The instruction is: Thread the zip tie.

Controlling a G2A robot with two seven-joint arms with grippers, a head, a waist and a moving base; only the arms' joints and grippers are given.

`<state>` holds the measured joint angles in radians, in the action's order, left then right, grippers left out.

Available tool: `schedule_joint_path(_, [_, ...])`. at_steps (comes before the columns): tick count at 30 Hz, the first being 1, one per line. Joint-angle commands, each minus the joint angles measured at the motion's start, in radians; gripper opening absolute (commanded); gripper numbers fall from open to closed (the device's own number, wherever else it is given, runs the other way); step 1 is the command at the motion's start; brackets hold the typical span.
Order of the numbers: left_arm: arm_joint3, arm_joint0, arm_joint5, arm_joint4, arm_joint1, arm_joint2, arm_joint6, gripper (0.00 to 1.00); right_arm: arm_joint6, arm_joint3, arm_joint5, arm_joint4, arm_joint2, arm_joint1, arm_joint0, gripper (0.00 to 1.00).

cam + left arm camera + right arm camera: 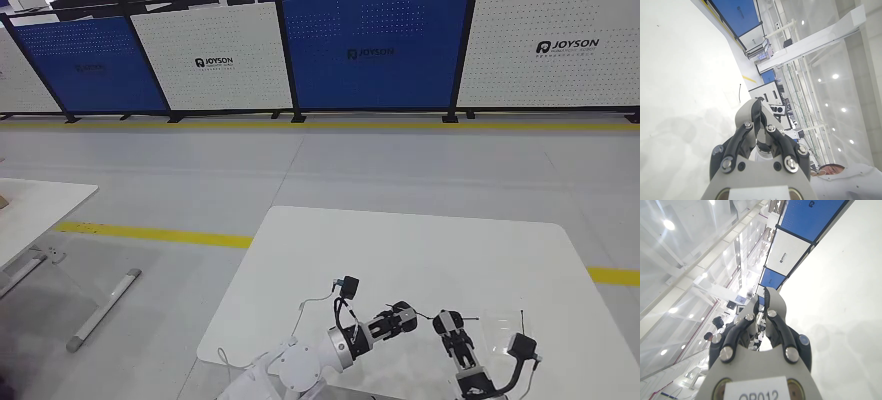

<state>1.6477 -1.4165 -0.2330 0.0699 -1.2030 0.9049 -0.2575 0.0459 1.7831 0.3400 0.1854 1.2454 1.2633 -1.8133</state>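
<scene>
Two closed grippers (759,101) (762,295) (zip tie (739,92) apart)

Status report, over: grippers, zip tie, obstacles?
Left gripper shut, right gripper close beside it. Zip tie lies on table, untouched. No obstacle near it.

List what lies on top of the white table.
A black zip tie lies flat on the white table, by what may be a clear sheet, apart from the left hand. Tabletop beneath that hand is bare.

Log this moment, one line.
left gripper: shut | right gripper: shut | zip tie: lying on table, not gripped
</scene>
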Motion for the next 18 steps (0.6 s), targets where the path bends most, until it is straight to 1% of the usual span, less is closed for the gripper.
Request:
schedule_joint_path(1, [-0.003,0.002,0.002,-0.001,-0.001,-0.001,0.002,0.0,0.001,0.0,0.0,0.0,0.0,-0.001,0.0,0.13])
schedule_joint_path(3, [-0.006,0.004,0.003,-0.002,-0.001,-0.002,0.003,0.0,0.002,-0.001,0.0,-0.001,0.0,-0.001,0.0,0.11])
schedule_joint_path(10, [-0.009,0.006,0.007,0.0,-0.002,-0.003,0.005,0.0,0.008,-0.003,0.0,0.001,-0.001,-0.003,0.0,0.1])
schedule_joint_path(12, [-0.01,0.006,0.008,0.002,-0.002,-0.003,0.006,0.0,0.011,-0.004,0.0,0.002,-0.002,-0.004,0.001,0.05])
schedule_joint_path(13, [-0.01,0.006,0.007,0.002,-0.002,-0.003,0.006,0.0,0.012,-0.004,0.0,0.002,-0.002,-0.004,0.001,0.0])
schedule_joint_path(18, [-0.01,0.006,0.003,0.004,-0.002,-0.003,0.004,0.0,0.016,-0.005,0.0,0.01,-0.004,-0.005,0.003,0.0])
